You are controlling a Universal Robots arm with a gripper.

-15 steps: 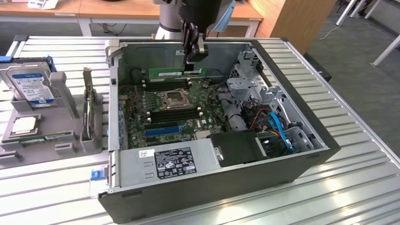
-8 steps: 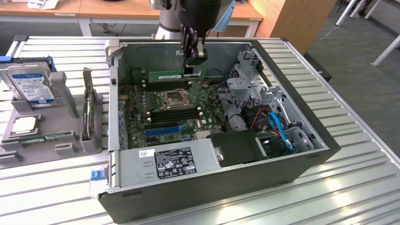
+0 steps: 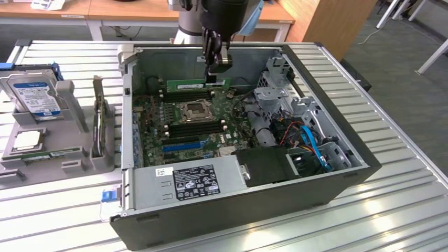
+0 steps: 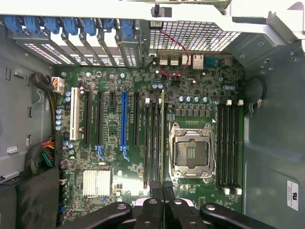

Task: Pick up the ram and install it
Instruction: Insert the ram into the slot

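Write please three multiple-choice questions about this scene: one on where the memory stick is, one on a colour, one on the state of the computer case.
1. Where is the memory stick?
A) in the gripper, over the board inside the computer case
B) on the grey tray
C) on the table

2. The hard drive label is mainly:
A) red
B) blue
C) yellow

3. The computer case is:
A) closed
B) standing upright
C) lying with its open side up

Answers: 1 A, the gripper is shut on it; 2 B, blue print covers the label; 3 C, the board is exposed from above.
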